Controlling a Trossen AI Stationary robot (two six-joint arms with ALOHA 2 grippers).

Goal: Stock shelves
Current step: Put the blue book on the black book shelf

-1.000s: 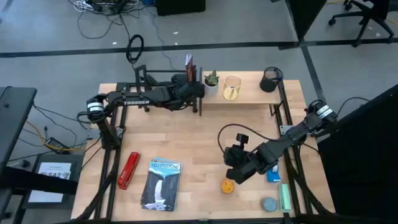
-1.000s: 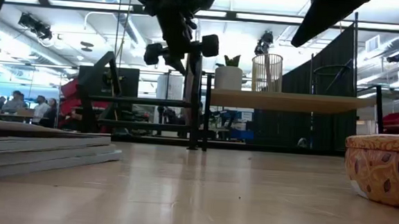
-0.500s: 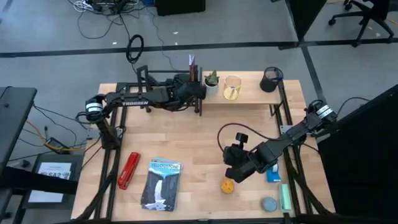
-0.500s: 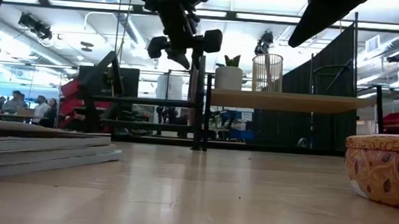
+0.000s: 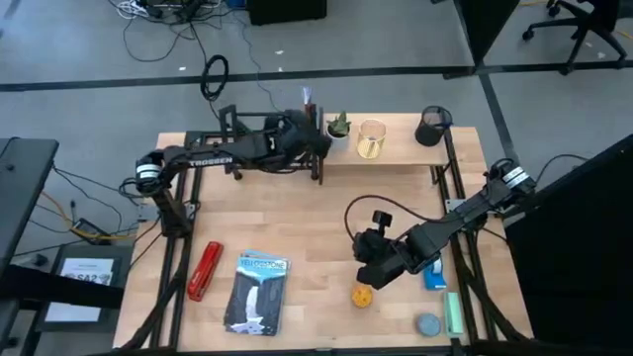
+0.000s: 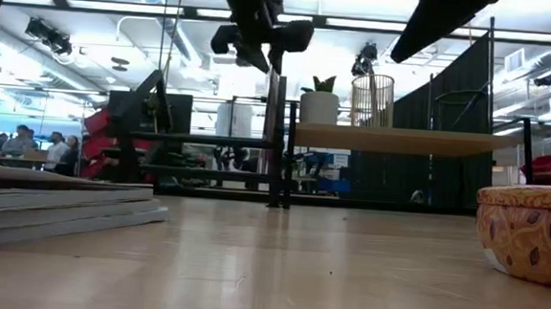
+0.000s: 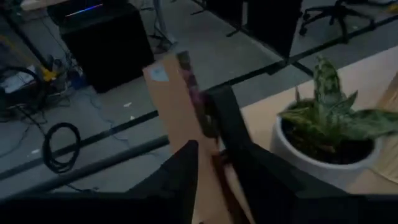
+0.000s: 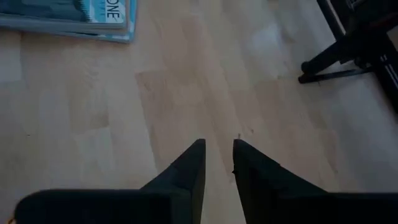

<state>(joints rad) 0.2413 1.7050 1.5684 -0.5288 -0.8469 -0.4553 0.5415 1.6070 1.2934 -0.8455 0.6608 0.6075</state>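
Since the left gripper (image 5: 303, 132) is clamped on a thin brown book (image 7: 180, 118) held upright over the black rack's (image 5: 229, 119) end beside the plank shelf (image 5: 396, 146), presumably for slotting, right gripper (image 5: 373, 280) idles nearly closed, empty, above the worktop (image 5: 297, 218).

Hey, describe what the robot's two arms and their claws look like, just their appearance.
Both arms are dark, nearly black, jointed tubes. The left arm carries white TROSSEN lettering and a pale silver collar near its base. The right arm has a similar pale collar and a black cable looping over its wrist. The left claw and right claw each have two dark tapered fingers.
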